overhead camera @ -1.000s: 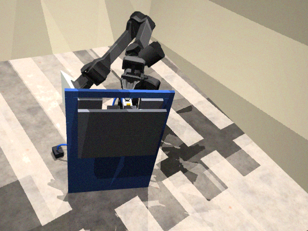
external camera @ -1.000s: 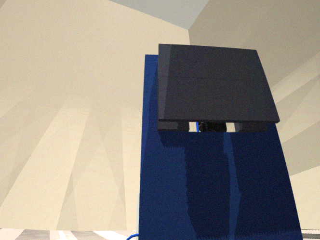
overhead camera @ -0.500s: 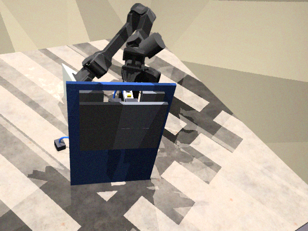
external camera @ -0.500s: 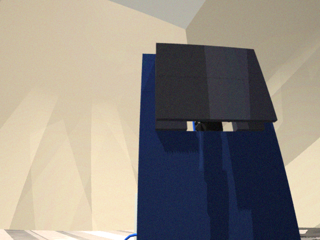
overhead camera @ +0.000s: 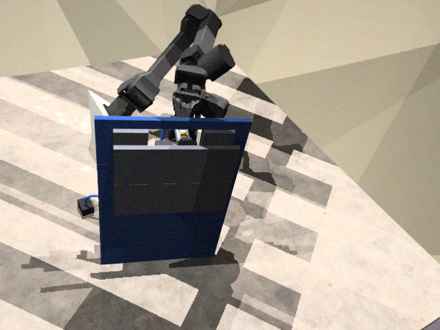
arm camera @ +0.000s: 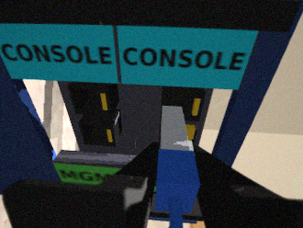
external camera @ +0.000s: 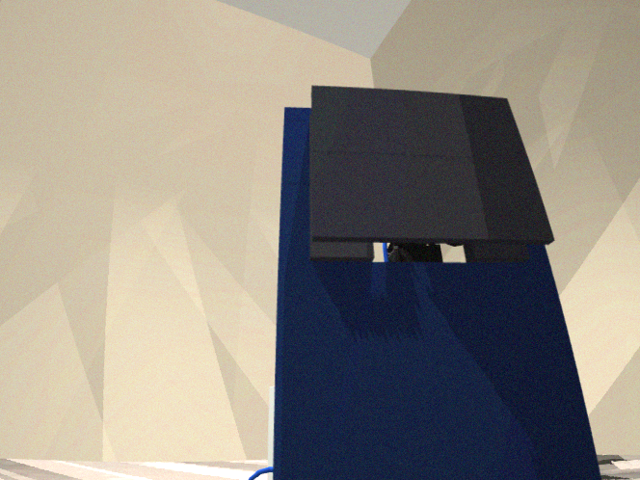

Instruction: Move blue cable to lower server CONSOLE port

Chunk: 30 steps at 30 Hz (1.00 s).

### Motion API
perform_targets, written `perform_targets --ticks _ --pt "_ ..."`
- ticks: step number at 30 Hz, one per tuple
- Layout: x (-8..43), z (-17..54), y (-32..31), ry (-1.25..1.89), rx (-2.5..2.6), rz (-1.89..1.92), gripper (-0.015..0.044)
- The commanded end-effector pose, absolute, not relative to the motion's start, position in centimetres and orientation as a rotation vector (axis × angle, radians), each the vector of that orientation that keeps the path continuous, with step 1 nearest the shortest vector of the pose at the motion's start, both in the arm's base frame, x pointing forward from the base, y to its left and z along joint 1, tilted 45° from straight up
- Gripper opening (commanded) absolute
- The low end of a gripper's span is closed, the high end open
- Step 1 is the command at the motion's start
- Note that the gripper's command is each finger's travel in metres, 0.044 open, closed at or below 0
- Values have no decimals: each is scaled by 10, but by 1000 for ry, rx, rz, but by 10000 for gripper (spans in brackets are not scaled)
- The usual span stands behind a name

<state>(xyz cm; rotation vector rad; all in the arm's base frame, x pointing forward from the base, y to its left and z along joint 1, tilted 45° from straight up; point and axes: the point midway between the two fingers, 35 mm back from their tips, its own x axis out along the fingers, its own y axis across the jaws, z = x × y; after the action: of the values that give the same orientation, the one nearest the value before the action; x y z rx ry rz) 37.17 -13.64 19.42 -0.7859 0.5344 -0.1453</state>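
Observation:
My gripper (arm camera: 173,149) is shut on the plug's blue body (arm camera: 178,176) in the wrist view. The plug's pale, clear tip (arm camera: 173,121) points up at the right-hand block of dark ports (arm camera: 176,96) and overlaps its left side. The tip shows whole, seemingly outside the ports; its exact depth is unclear. Two teal CONSOLE labels, a left one (arm camera: 57,52) and a right one (arm camera: 184,57), sit above the port blocks. In the top view a white piece with a gold patch (overhead camera: 183,134), apparently the tip, shows through the gap. The fingertips are mostly hidden there.
The blue panel (overhead camera: 160,234) (external camera: 413,387) stands upright, with a dark plate (overhead camera: 160,177) (external camera: 392,191) in front of the gap. The blue cable (overhead camera: 162,134) (external camera: 385,252) hangs behind. A green label (arm camera: 83,175) is low in the wrist view. A black box (overhead camera: 85,207) lies left.

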Motion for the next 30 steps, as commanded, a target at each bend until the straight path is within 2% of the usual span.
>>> perform_targets --ticks 1,30 --pt "368 196 -137 532 -790 -149 0" --pt "353 198 -136 533 -790 -148 0"
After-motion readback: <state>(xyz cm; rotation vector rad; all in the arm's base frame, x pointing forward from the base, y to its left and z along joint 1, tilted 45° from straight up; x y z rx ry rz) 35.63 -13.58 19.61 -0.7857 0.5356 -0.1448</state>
